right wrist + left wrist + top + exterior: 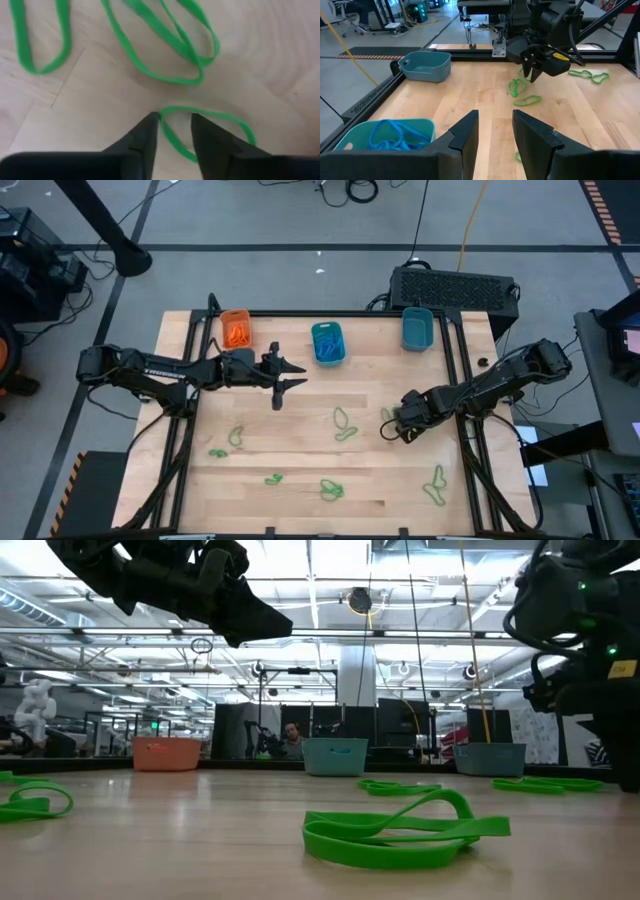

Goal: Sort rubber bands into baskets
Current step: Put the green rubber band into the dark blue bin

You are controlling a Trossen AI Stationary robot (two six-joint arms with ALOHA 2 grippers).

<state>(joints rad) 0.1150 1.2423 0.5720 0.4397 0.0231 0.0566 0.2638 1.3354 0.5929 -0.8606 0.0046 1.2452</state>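
Three baskets stand along the table's far edge: an orange one (236,330) with orange bands, a teal one (327,342) with blue rubber bands (390,136), and another teal one (417,328). Green rubber bands lie scattered on the wood (343,423). My right gripper (172,125) points down at the right of the table (400,428), open. Its fingers stand on either side of the end of one green band (210,117) that lies flat; whether they touch it I cannot tell. My left gripper (495,120) hovers open near the middle basket (290,377), with nothing between its fingers.
More green bands lie toward the near edge (331,490), the near right (434,485) and the near left (235,437). Two other green loops (165,40) lie just beyond my right gripper. A black box (455,285) sits behind the far right corner. Black rails (468,430) run along the table's sides.
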